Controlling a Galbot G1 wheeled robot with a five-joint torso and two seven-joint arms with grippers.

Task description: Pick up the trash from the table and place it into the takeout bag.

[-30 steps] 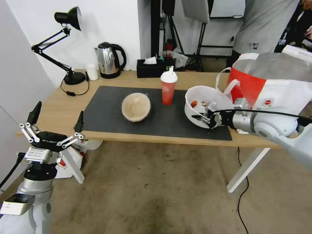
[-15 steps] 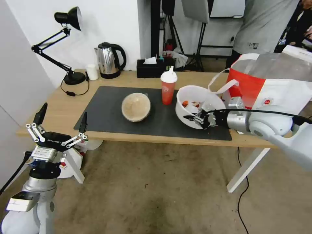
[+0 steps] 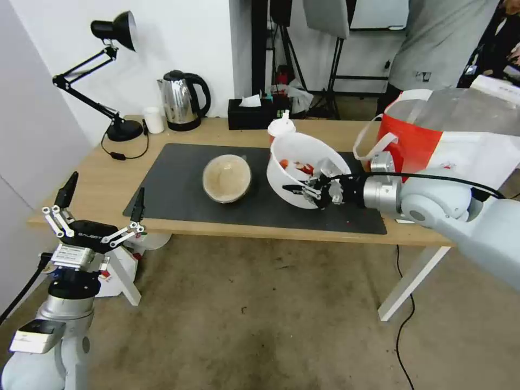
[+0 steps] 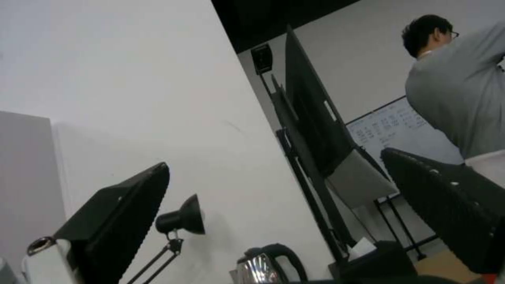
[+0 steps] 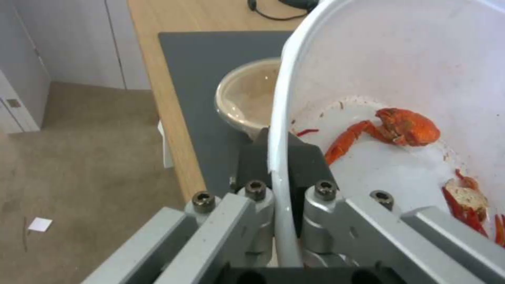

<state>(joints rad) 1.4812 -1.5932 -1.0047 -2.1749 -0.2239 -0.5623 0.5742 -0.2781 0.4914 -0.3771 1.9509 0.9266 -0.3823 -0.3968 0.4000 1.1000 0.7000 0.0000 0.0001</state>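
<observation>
My right gripper (image 3: 313, 190) is shut on the near rim of the large white plastic bowl (image 3: 301, 162), which is tilted over the dark mat (image 3: 173, 184) with red shellfish scraps (image 5: 405, 128) inside. In the right wrist view the gripper (image 5: 279, 157) pinches the bowl (image 5: 410, 71) at its rim. The red drink cup is mostly hidden behind the bowl; its white domed lid (image 3: 280, 127) shows. The beige-filled bowl (image 3: 227, 177) sits mid-mat. The takeout bag (image 3: 428, 135) stands open at the table's (image 3: 92, 179) right end. My left gripper (image 3: 103, 197) hangs open in front of the table's left front edge.
A black desk lamp (image 3: 116, 32), a white cup (image 3: 154, 119), a steel kettle (image 3: 181, 100) and a black tissue box (image 3: 250, 114) line the table's back edge. A smaller red-and-white bag (image 3: 116, 271) sits on the floor by the left table leg.
My right gripper has carried the white bowl left and up, away from the takeout bag, tilting it until it covers most of the red cup. The left arm shifted slightly.
</observation>
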